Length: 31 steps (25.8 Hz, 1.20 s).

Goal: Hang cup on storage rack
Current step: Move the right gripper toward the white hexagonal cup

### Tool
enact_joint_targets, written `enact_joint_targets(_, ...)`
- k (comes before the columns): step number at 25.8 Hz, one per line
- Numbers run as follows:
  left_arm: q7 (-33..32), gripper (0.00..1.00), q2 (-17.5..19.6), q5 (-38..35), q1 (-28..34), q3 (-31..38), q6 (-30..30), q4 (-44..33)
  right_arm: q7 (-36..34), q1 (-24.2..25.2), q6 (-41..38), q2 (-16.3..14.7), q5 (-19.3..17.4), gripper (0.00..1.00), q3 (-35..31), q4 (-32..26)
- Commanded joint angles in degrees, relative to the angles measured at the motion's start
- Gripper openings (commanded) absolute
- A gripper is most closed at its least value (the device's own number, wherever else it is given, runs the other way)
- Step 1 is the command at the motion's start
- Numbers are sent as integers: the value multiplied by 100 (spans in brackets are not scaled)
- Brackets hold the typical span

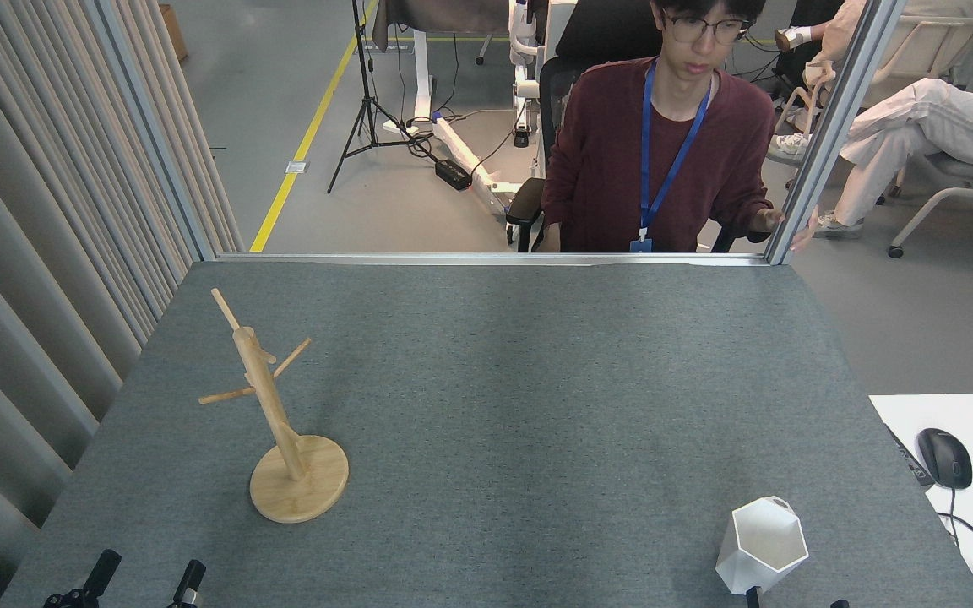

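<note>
Cup upright, rim tilted up-right, rack post vertical, left end effector fingers parted, right's state unclear

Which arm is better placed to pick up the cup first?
Right. The cup stands at the table's near right, just above the right gripper; the left gripper sits far left, near the storage rack.

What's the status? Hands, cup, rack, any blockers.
Left hand open, raised near rack side. Right hand barely in view, state unclear. Cup upright on table, unhung. Storage rack pegs bare; path clear.
</note>
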Motion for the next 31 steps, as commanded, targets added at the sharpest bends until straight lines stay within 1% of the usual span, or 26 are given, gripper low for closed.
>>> enact_joint_targets(1, 2, 100, -1, 0, 0, 0, 1, 1, -1, -19, -16, -17, -21, 98, 1, 19)
enact_joint_targets(8, -7, 100, -10, 9, 0, 9, 37, 45, 69, -27, -7, -8, -21, 98, 1, 45)
enact_joint_targets(13, -7, 100, -1, 9, 0, 35, 37, 45, 201, -291, 2, -8, 5, 99, 36, 291)
enact_joint_targets(16, -7, 100, -10, 17, 0, 44, 37, 45, 253, -440, 2, -17, 128, 99, 36, 370)
enact_joint_targets(18, -7, 100, -10, 17, 0, 44, 37, 54, 262, -502, -7, -26, 190, 99, 45, 423)
enact_joint_targets(26, -7, 100, -10, 17, 0, 44, 37, 54, 262, -695, -7, -35, 208, 99, 54, 634)
enact_joint_targets(29, -7, 100, -1, 17, 0, 62, 28, 45, 262, -810, -7, -26, 339, 98, 62, 748)
enact_joint_targets(31, 2, 100, -1, 17, 0, 79, 28, 45, 262, -906, -7, -26, 366, 99, 62, 810)
